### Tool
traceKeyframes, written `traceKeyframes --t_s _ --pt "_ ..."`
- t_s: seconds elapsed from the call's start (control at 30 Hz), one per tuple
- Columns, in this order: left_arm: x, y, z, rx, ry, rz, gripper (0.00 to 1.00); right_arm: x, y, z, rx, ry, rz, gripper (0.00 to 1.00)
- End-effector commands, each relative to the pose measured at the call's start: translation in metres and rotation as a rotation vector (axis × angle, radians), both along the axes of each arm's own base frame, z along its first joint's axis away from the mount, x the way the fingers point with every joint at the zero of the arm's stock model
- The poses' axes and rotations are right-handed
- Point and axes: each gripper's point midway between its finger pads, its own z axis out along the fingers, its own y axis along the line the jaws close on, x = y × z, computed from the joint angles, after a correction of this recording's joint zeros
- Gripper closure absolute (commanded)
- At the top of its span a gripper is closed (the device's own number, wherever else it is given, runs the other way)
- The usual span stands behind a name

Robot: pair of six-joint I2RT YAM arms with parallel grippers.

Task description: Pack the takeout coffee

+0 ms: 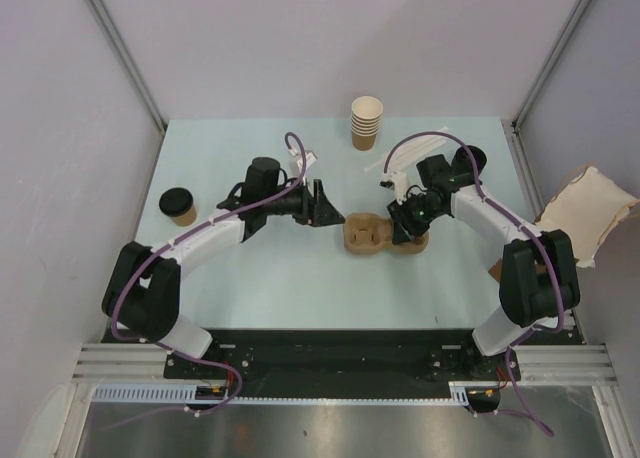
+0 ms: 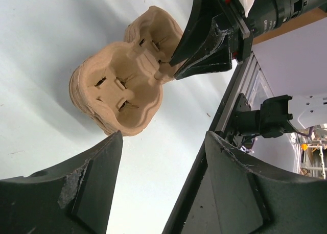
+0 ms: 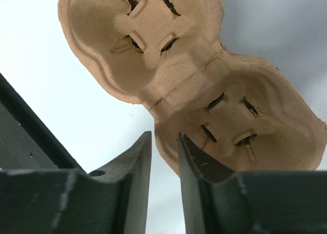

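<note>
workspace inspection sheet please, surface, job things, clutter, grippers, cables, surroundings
surface: pale table, no spills seen
job's things: takeout coffee, lidded, upright at the left edge, not packed
clutter: pulp tray mid-table, wells empty; stack of lidless cups at back; white strips near right arm
grippers: left gripper jaws open, facing the tray, apart from it; right gripper jaws narrow, empty over the tray
cables: purple cables along both arms, no snag seen
surroundings: white walls; brown paper bag off the table's right side

Left pincer spread wide, aimed at the right pincer — whose jaws stand narrowed to a slit.
</note>
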Motion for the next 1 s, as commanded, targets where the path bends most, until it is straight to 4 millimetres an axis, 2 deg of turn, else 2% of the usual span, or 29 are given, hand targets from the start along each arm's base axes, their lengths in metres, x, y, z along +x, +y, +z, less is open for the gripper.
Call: traceKeyframes --t_s 0.0,0.27,0.4,0.53,0.6,0.67,0.73,0.83,0.9,0.97 --pt "-0.001 -0.001 0.000 -0.005 -0.030 -0.011 0.29 0.013 0.007 0.008 -0.008 -0.054 0.004 0.67" --pt "-0.001 -0.002 -0.002 -0.007 -0.023 -0.008 0.29 0.019 0.008 0.003 -0.056 -0.087 0.008 0.67" --pt "0.000 -0.002 -0.001 -0.010 -0.027 -0.010 0.29 0.021 0.008 0.002 -0.062 -0.091 0.003 0.72" --pt "-0.001 -0.002 -0.001 -0.007 -0.030 -0.014 0.29 0.023 0.008 0.001 -0.064 -0.094 -0.003 0.81" --pt "-0.001 -0.002 0.000 -0.008 -0.031 -0.017 0.29 0.023 0.008 0.000 -0.066 -0.093 -0.004 0.79" --pt "-0.002 -0.002 0.000 -0.008 -0.033 -0.019 0.29 0.021 0.008 -0.001 -0.071 -0.088 0.001 0.72" --pt "-0.002 -0.002 0.000 -0.006 -0.035 -0.020 0.29 0.021 0.008 -0.002 -0.077 -0.090 0.006 0.71" --pt "-0.001 -0.002 0.001 -0.002 -0.039 -0.022 0.29 0.022 0.009 0.000 -0.072 -0.096 0.005 0.83" --pt "-0.001 -0.001 0.002 0.001 -0.053 -0.026 0.29 0.023 0.010 0.003 -0.064 -0.107 0.006 0.97" --pt "-0.002 -0.001 0.004 0.003 -0.066 -0.034 0.30 0.022 0.011 0.006 -0.054 -0.106 0.006 1.00"
